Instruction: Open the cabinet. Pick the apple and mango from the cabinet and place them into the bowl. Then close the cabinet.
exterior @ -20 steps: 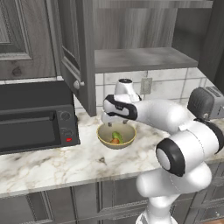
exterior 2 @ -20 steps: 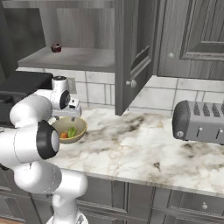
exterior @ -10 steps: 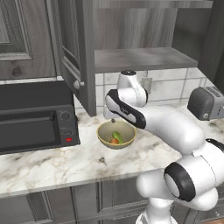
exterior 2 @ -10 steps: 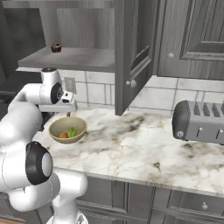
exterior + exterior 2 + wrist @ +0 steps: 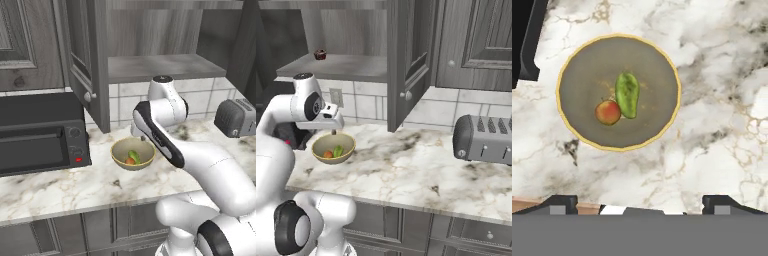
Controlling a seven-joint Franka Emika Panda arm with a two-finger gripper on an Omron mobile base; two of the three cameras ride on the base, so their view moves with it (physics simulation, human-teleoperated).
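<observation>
The tan bowl (image 5: pixel 116 150) (image 5: pixel 319 144) (image 5: pixel 654 75) stands on the marble counter under the open cabinet (image 5: pixel 82 50) (image 5: pixel 406 55). Inside it the green mango (image 5: pixel 627 94) (image 5: pixel 134 155) (image 5: pixel 338 150) lies against the orange-red apple (image 5: pixel 608 112) (image 5: pixel 129 161) (image 5: pixel 328 154). My gripper (image 5: pixel 142 135) (image 5: pixel 332 131) (image 5: pixel 641 202) hangs above the bowl, pointing down. It is open, with nothing between its fingertips (image 5: pixel 562 202). Both cabinet doors are swung out.
A black microwave oven (image 5: pixel 40 140) (image 5: pixel 524 40) stands left of the bowl. A grey toaster (image 5: pixel 235 117) (image 5: pixel 486 137) sits to the right. A small dark cupcake (image 5: pixel 319 54) is on the cabinet shelf. The open right door (image 5: pixel 406 92) juts over the counter.
The hand has lifted away from the bowl and the arm's elbow has swung over. The gripper stays open; both fruits lie still in the bowl.
</observation>
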